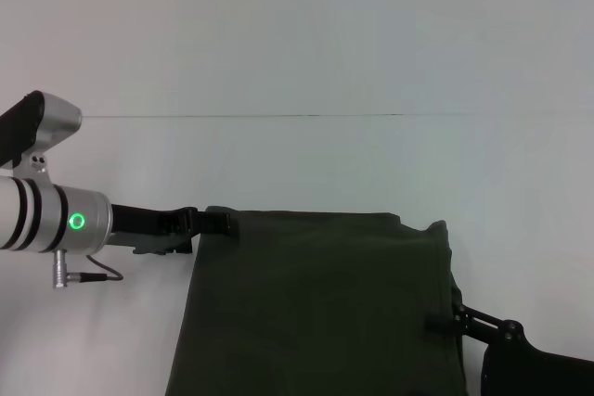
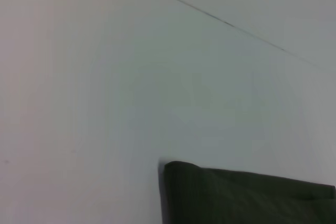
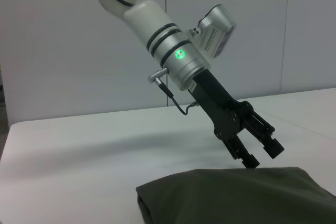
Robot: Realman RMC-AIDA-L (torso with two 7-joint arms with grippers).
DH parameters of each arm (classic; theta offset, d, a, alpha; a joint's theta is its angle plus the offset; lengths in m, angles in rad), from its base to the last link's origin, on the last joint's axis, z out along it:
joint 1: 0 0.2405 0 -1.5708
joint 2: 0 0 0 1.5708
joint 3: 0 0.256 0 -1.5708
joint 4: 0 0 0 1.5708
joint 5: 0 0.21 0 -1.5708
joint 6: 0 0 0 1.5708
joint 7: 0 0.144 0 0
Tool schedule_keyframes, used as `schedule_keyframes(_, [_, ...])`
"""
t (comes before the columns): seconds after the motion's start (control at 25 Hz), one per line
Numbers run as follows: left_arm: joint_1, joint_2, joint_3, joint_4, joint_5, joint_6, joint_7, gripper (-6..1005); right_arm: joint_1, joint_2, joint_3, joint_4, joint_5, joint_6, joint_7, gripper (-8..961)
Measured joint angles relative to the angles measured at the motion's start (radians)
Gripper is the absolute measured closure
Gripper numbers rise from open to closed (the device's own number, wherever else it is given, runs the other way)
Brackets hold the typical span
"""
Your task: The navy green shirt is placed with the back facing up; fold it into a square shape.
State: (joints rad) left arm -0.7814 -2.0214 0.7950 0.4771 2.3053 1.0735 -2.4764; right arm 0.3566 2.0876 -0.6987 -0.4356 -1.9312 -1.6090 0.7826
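Shirt sits at 6 o'clock, already folded; your left gripper hangs parted, empty, at its 10 o'clock corner; right gripper, can't tell, at 3 o'clock edge; pull unevenly and layers probably slide apart.

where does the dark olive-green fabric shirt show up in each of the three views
Head view: the dark olive-green fabric shirt fills the lower centre of the white table.
Left wrist view: one folded corner shows at the lower edge.
Right wrist view: it lies along the bottom, beneath the left gripper.
Shared landmark: the shirt's far-left corner.
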Motion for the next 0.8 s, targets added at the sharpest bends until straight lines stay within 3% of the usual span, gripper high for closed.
schedule_keyframes(0.8, [-0.013,-0.032,0.031,0.002,0.000,-0.012,0.014,68,0.009,0.000,0.005,0.000,0.000,-0.003,0.006,26])
